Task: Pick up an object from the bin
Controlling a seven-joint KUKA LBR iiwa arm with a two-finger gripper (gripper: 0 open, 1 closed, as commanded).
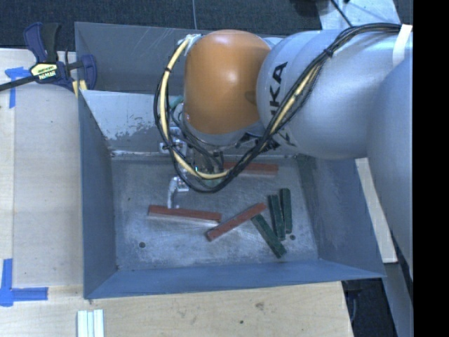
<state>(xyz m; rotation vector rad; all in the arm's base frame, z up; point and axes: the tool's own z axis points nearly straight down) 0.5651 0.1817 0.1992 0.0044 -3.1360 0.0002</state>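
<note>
- Bin [98, 188]: grey metal with sloping walls and a flat, scuffed floor on which all the loose things lie.
- Gripper [177, 190]: it hangs below the orange cover [221, 83] and the looped cables [168, 104], low over the left-middle of the floor and nearer the back wall than the front. You cannot tell from here whether it is set wide or narrow, and nothing is seen held in it.
- Long brown stick [184, 215]: it lies flat, parallel to the front wall, just in front of the gripper. This is the thing nearest to it.
- Slanted brown stick [235, 222]: it runs from near the long stick's right end up toward the right wall. Whether the two touch cannot be told.
- Back brown stick [261, 167]: it lies along the foot of the back wall, partly hidden by the arm.
- Green sticks [270, 234]: three dark ones lie close together toward the front right corner.
- Handling, as a judgement: the long brown stick looks stiff, light and thin, so it will probably sit low against the floor and may slide or pivot if pinched near one end. Take it across its narrow width, near the middle of its length, where you have bare floor on both sides.
</note>
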